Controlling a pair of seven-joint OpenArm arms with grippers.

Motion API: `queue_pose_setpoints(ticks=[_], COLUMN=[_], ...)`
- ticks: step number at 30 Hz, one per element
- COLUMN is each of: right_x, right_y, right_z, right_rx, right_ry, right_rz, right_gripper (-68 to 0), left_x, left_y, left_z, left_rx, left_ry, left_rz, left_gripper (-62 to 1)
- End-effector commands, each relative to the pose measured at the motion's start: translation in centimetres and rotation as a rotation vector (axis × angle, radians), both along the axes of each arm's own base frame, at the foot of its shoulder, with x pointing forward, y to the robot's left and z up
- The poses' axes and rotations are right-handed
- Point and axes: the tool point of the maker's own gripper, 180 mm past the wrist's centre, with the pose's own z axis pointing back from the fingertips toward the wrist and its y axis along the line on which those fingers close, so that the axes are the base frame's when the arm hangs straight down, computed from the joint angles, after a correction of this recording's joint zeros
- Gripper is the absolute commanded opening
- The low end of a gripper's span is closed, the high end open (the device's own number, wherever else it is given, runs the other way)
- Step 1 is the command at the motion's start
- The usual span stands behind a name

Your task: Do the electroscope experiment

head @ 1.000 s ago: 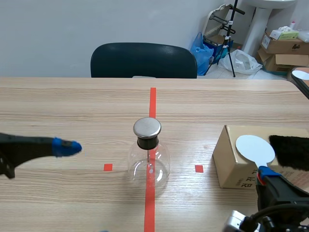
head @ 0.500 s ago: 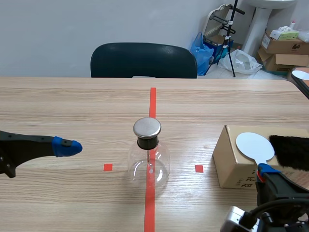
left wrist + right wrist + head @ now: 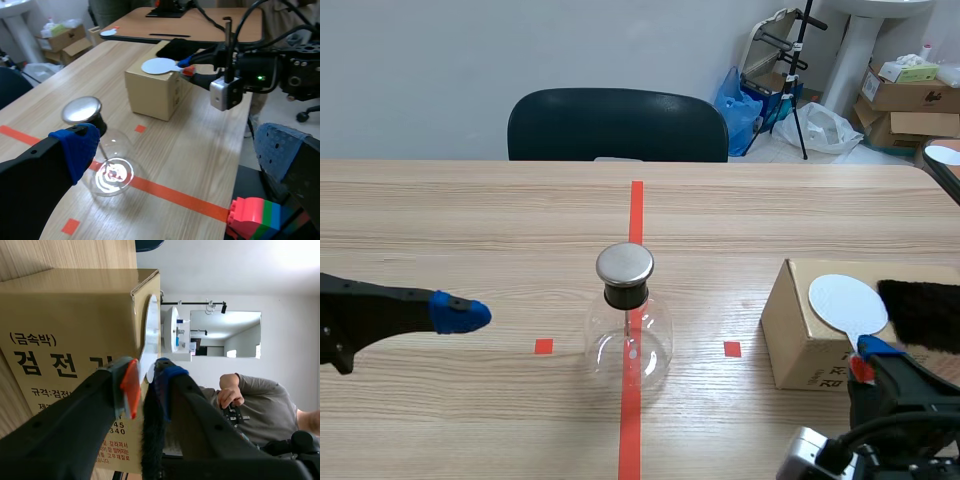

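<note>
We see the electroscope (image 3: 628,330) standing upright at the middle of the wooden table (image 3: 470,220), right on the red tape line (image 3: 637,215) that runs away from us. It is a round-bellied flask of clear glass, and the wood grain and the red stripe show through it. A short black stopper (image 3: 626,295) fills its neck. On the stopper lies a flat, round metal cap (image 3: 624,263), dull silver and wider than the neck. From the left wrist view we make out a thin rod (image 3: 102,150) hanging down from the stopper into the flask, with bright glints on the glass near the base. What hangs at the rod's end is too small for us to tell. The left gripper (image 3: 177,150) is released and spread wide, holding nothing, and hovers above the table well apart from the flask on its left. To the flask's right sits a cardboard box (image 3: 800,340), with a white disc (image 3: 845,303) and a black furry pad (image 3: 920,312) lying on top. The right gripper (image 3: 870,352) is at the box's near edge, at the disc's narrow end. We cannot tell whether it has clamped the disc.
</note>
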Motion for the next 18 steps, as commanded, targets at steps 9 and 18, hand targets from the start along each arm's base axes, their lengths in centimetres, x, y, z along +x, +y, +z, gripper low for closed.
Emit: queue_pose_setpoints(ticks=[9,18], right_x=[0.41,0.41], right_y=[-0.53,-0.58], right_z=[1.43,1.42], right_rx=[-0.005,-0.006], right_ry=[-0.074,-0.073], right_rz=[-0.017,-0.020], right_gripper=[-9.3,0.4], left_x=[0.40,0.10], left_y=[0.01,-0.40], left_z=[0.90,0.96], left_rx=[-0.058,-0.078], left_ry=[0.028,0.042], left_rz=[0.021,0.012], left_gripper=[1.4,1.4])
